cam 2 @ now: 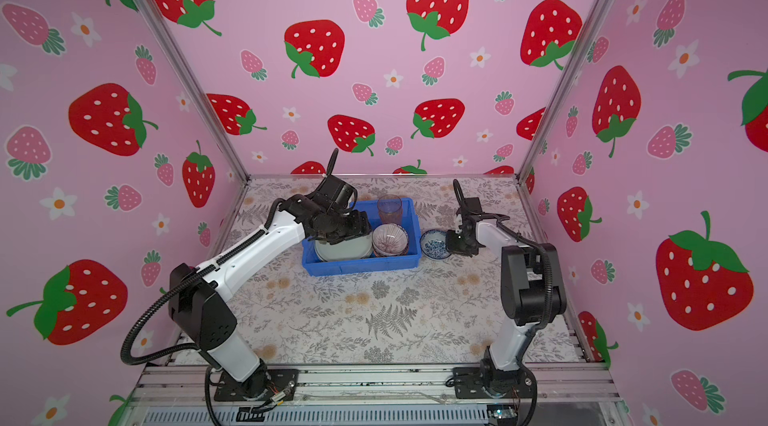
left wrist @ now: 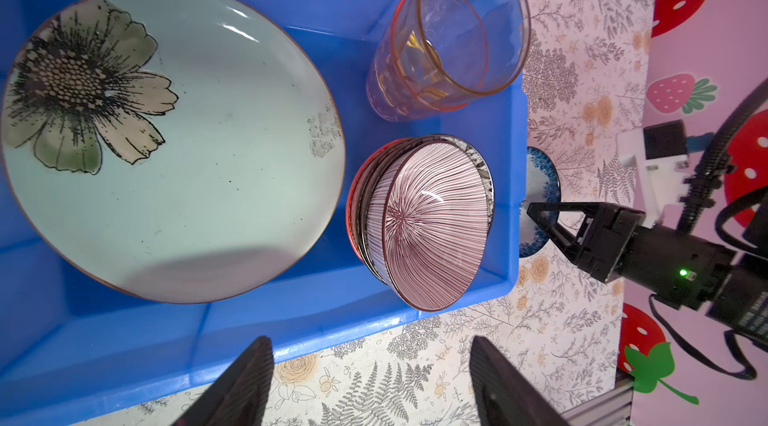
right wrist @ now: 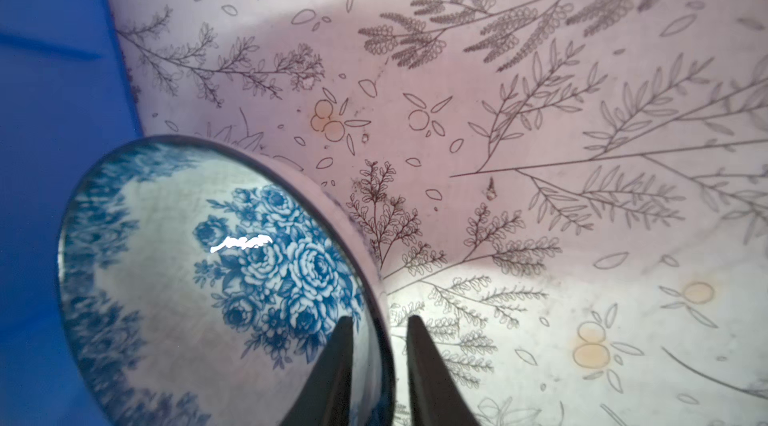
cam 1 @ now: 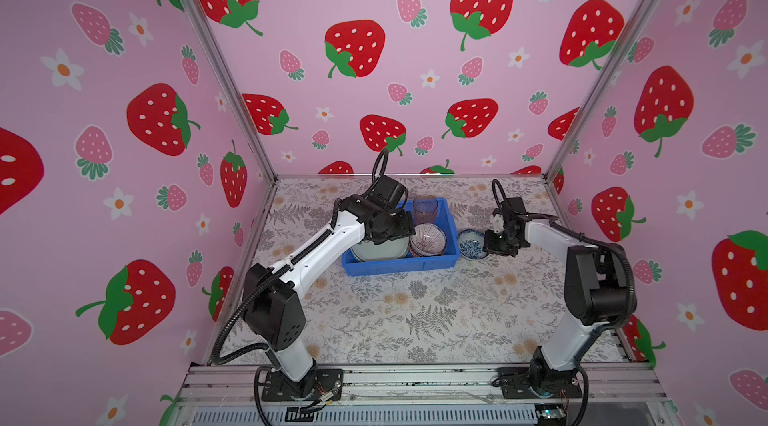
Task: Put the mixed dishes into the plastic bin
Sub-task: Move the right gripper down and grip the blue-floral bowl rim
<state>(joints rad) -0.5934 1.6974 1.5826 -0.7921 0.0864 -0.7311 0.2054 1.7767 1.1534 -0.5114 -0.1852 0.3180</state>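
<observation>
In both top views the left gripper (cam 1: pixel 390 237) hangs over the blue bin (cam 1: pixel 399 267), with plate (cam 1: pixel 380 252), stacked bowls (cam 1: pixel 428 239) and tumbler (cam 1: pixel 424 208) beneath it; left wrist view: its jaws wide, empty; right wrist view: the right gripper (right wrist: pixel 381 317) straddles the rim of the blue-white bowl (right wrist: pixel 232 262), jaws narrow, grip unclear.

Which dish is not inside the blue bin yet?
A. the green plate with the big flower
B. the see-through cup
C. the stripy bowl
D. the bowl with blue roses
D: the bowl with blue roses sits on the table just outside the blue bin, by its right wall in both top views, while the other three dishes are inside it.
</observation>
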